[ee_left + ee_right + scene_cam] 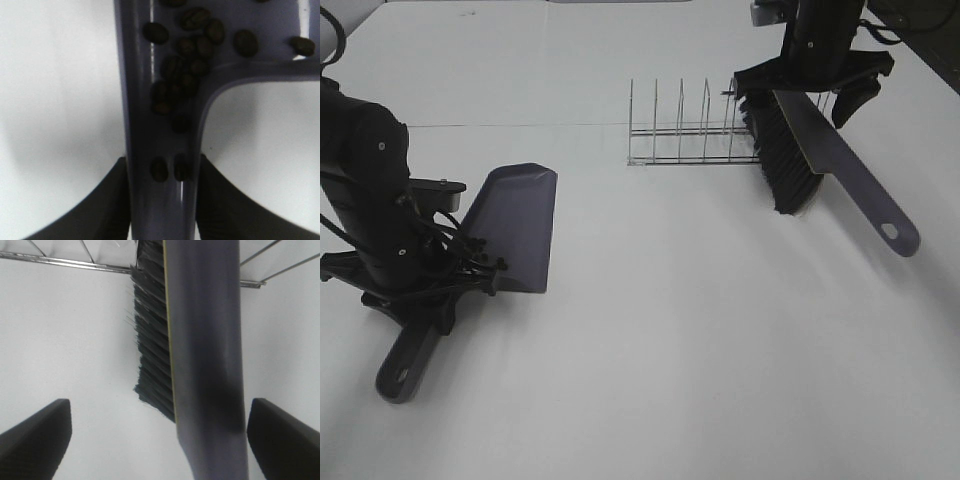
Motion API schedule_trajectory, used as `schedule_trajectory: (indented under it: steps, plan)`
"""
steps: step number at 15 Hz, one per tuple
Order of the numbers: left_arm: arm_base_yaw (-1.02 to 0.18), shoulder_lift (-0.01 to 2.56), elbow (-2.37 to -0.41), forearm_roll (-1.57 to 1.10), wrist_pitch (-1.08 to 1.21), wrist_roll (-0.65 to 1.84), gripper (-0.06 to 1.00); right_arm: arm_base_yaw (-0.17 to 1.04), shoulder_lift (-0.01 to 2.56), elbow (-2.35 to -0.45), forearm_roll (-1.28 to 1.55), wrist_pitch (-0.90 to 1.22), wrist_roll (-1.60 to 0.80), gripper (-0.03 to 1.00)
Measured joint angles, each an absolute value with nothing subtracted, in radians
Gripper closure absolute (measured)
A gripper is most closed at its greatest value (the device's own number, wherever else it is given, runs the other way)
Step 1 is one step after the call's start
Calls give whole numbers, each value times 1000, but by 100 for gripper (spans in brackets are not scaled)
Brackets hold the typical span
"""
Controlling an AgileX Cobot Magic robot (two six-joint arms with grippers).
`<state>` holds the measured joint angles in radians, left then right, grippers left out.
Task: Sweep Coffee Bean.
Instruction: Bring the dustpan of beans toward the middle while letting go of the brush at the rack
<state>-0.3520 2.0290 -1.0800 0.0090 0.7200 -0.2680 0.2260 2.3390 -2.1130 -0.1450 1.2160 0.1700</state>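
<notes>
The purple dustpan (pixel 515 225) lies on the white table at the left. My left gripper (pixel 432 300) is shut on its handle; the left wrist view shows the fingers (pixel 107 200) pressed on both sides of the handle (pixel 145 210). Several coffee beans (pixel 182 75) lie in the pan's back corner and down the handle channel. I see no beans on the table. The brush (pixel 850 180), with black bristles (pixel 782 150), sits at the right by a wire rack. My right gripper (pixel 805 85) is open over the brush (pixel 205 340), with its jaws wide on either side.
A wire rack (pixel 685 135) with several upright dividers stands at the back centre, right beside the brush bristles; it also shows in the right wrist view (pixel 60 261). The white table (pixel 700 330) stretches across the middle and front.
</notes>
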Motion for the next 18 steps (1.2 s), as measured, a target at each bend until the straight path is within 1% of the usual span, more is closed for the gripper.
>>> schedule_trajectory:
  steps: [6,8,10,14,15,18]
  plan:
    - [-352,2029,-1080,9,720,-268,59,226,2135,-2113,-80,1219,115,14]
    - [-352,2029,-1080,9,720,-268,59,226,2030,-2062,-49,1216,94,15]
    - [-352,2029,-1080,9,720,-268,59,226,1903,-1924,-42,1215,85,16]
    - [-352,2030,-1080,9,720,-268,59,226,1635,-1553,-39,1218,69,17]
    - [-352,2030,-1080,9,720,-268,59,226,1601,-1515,-39,1218,69,17]
    - [-352,2029,-1080,9,720,-268,59,226,1409,-1267,-34,1219,69,17]
